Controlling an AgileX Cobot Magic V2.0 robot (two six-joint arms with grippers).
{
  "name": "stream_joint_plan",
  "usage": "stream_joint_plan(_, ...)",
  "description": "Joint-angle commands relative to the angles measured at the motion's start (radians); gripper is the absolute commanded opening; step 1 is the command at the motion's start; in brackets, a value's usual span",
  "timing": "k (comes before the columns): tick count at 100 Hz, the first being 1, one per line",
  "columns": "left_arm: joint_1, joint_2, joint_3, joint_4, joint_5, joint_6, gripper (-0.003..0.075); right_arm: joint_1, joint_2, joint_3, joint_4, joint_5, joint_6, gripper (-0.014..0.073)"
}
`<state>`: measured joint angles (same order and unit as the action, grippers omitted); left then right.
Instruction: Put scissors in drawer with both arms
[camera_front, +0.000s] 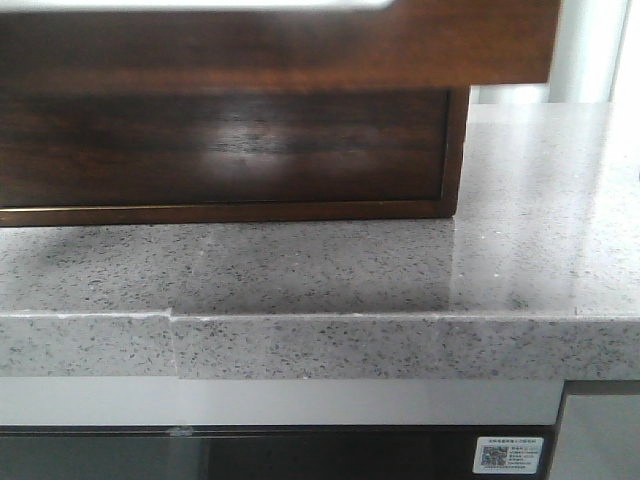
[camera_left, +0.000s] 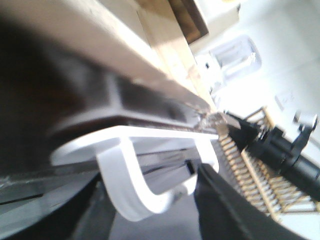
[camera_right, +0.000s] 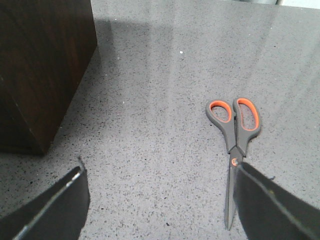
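The drawer is the wide, glossy dark brown front at the top of the front view, with a white strip along its top edge; it juts forward over the cabinet below. In the left wrist view, my left gripper has its dark fingers on either side of the drawer's white looped handle. The picture is blurred. The scissors, grey with orange-lined finger holes, lie flat on the grey counter. My right gripper hovers open above the counter, with the blades beside one finger. Neither gripper shows in the front view.
A lower dark wood front sits under the drawer. The cabinet's dark side stands apart from the scissors. The speckled grey counter extends to the cabinet's right. A brass-coloured coil and a black part lie beyond the handle.
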<state>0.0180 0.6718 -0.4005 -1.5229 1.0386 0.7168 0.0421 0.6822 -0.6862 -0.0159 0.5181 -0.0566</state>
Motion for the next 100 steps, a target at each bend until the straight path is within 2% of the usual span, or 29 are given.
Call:
stream_joint_plan(1, -0.006, -0.002, -0.039, -0.027, 0.025, 0.023, 0.0389, -0.005, 0.004, -0.036, -0.009, -0.064, -0.005, 0.0534)
stream_joint_plan(13, -0.006, -0.007, -0.049, 0.043, 0.025, 0.023, 0.0389, -0.012, 0.011, -0.038, -0.009, -0.062, 0.016, 0.0534)
stream_joint_plan(27, -0.006, -0.008, -0.099, 0.179, 0.021, -0.022, 0.0389, -0.075, 0.045, -0.043, -0.009, -0.054, 0.038, 0.0534)
stream_joint_plan(46, -0.006, -0.050, -0.181, 0.479, 0.008, -0.163, 0.0389, -0.223, 0.126, -0.115, -0.009, 0.039, 0.038, 0.0534)
stream_joint_plan(65, -0.025, -0.083, -0.244, 0.738, -0.001, -0.281, 0.0389, -0.344, 0.285, -0.212, -0.009, 0.161, 0.038, 0.0534)
stream_joint_plan(86, -0.082, -0.084, -0.354, 1.079, -0.003, -0.431, 0.0389, -0.360, 0.494, -0.313, -0.009, 0.266, -0.003, 0.0534)
stream_joint_plan(100, -0.140, -0.089, -0.411, 1.190, -0.029, -0.456, 0.0388, -0.360, 0.628, -0.404, 0.004, 0.328, -0.042, 0.0533)
